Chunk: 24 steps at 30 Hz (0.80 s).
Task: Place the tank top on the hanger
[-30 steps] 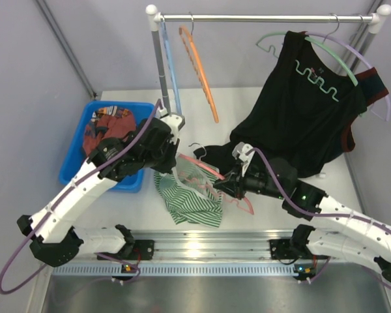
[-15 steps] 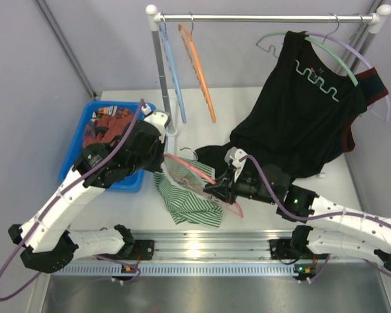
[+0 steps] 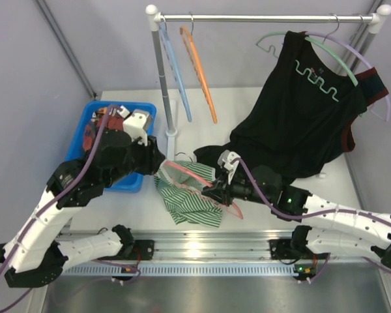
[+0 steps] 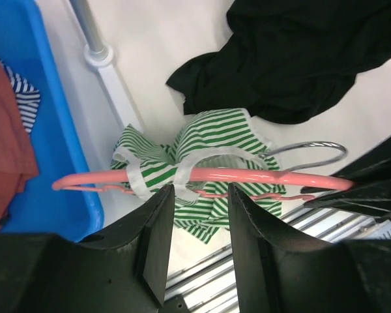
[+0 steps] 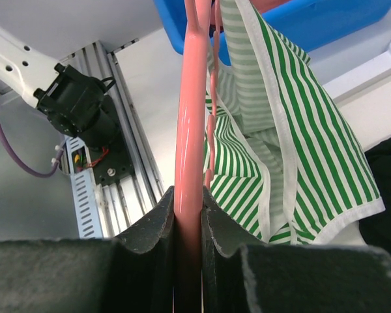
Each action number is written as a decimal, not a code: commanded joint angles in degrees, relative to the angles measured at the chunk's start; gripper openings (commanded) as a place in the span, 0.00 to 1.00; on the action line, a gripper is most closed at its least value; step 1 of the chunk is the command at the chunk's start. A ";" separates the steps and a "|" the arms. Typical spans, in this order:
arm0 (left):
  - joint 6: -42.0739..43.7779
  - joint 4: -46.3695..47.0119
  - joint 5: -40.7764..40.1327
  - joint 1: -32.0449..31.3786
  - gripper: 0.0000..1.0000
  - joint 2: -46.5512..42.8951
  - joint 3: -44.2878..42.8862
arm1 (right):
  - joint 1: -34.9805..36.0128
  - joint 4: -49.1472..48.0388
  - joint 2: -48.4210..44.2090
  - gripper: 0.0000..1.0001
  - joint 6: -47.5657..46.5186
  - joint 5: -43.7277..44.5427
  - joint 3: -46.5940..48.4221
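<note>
The green and white striped tank top (image 3: 192,205) lies bunched on the table, with its white-trimmed straps looped over the pink hanger (image 3: 233,208). In the left wrist view the straps wrap the hanger (image 4: 247,176) bar, and the tank top (image 4: 221,134) hangs below it. My left gripper (image 4: 201,189) is open just short of that bar, its jaws on either side of one strap and touching nothing. My right gripper (image 5: 188,195) is shut on the hanger (image 5: 190,130) bar, and the tank top (image 5: 300,150) drapes to its right. From above, the left gripper (image 3: 158,163) and right gripper (image 3: 215,192) sit at opposite ends of the hanger.
A blue bin (image 3: 72,153) holding red patterned cloth (image 3: 107,124) stands at the left. At the back, the rack rail (image 3: 260,17) carries a light blue hanger (image 3: 176,78), an orange hanger (image 3: 199,72) and a large black garment (image 3: 306,117) that spills onto the table behind the right arm.
My left gripper has opened, let go of the strap and drawn back to the left. The right arm has carried the hanger leftward, over the tank top.
</note>
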<state>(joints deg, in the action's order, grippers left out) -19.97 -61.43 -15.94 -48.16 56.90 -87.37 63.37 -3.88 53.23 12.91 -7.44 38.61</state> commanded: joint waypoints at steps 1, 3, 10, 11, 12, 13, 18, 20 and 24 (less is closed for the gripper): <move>1.68 7.72 5.04 -0.18 0.44 -2.93 3.52 | 0.96 -6.40 0.55 0.00 -0.08 -0.38 2.43; 2.21 11.14 9.08 -0.27 0.44 -4.25 6.50 | 0.96 -7.10 1.34 0.00 0.54 -0.64 2.70; 2.91 20.55 14.45 -0.18 0.44 -9.88 16.70 | 0.87 -8.07 2.14 0.00 1.68 -0.38 3.05; 3.09 21.69 14.62 -0.18 0.45 -10.23 18.10 | 0.87 -8.07 2.40 0.00 1.77 -0.47 3.14; 3.27 22.22 14.45 -0.18 0.44 -10.58 18.64 | 0.87 -8.07 2.66 0.00 1.77 -0.47 3.31; 3.35 23.01 14.45 -0.27 0.45 -11.02 19.77 | 0.87 -8.16 2.75 0.00 1.86 -0.55 3.40; 3.44 27.40 15.50 -0.27 0.45 -11.11 22.77 | 0.87 -8.86 3.72 0.00 2.30 -0.64 3.40; 3.53 29.08 15.68 -0.27 0.45 -11.20 24.44 | 0.87 -9.04 3.89 0.00 2.56 -0.56 3.49; 4.23 31.37 17.26 -0.27 0.45 -10.85 26.28 | 0.87 -9.30 4.07 0.00 2.74 -0.38 3.67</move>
<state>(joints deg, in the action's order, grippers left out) -17.15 -36.53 -0.30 -48.16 46.28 -62.04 63.37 -5.15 57.56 15.25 -7.55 38.65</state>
